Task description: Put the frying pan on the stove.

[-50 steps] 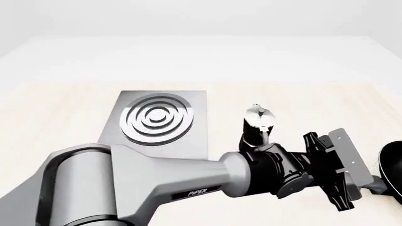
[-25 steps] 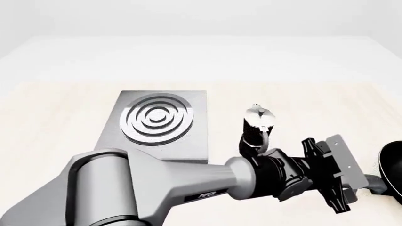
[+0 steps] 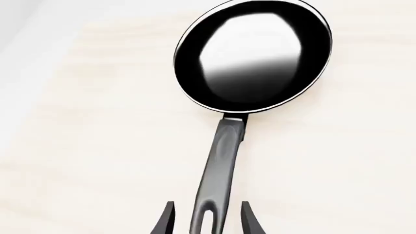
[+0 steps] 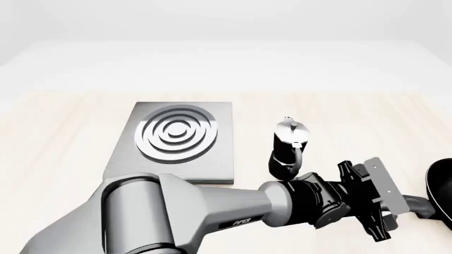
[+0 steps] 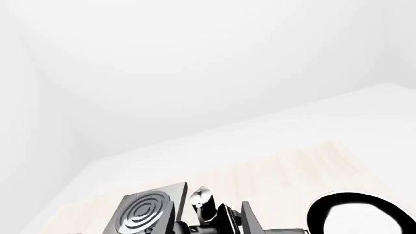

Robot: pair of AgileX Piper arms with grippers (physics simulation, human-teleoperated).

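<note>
**Frying pan at table's right edge, left gripper astride handle end**

Hidden or cut off:
- Frying pan [image 4: 443,188]: only a sliver of black rim and a stub of handle visible in front view, rest beyond the frame's right edge and behind the left arm's wrist.
- Left gripper [image 3: 206,222]: only two dark fingertips [image 3: 165,223] showing at the edge of the left wrist view; from the front, fingers masked by the wrist and its mounting plate.
- Right gripper: only two dark fingertips showing at the bottom edge of the right wrist view, parted.
- Stove [image 4: 174,143]: near corner covered by the left arm.

Pan orientation and place:
- Lying flat on the pale wooden table [image 4: 63,132], glossy inside up.
- Long axis running straight away from the left gripper: loop hole nearest the fingers, bowl at the far end.
- Well apart from the stove, to its right; coffee pot [image 4: 287,144] standing between the two.

Tool state:
- Left gripper parted, one fingertip on each side of the looped handle end, a narrow gap visible on both sides; handle not clamped.
</note>
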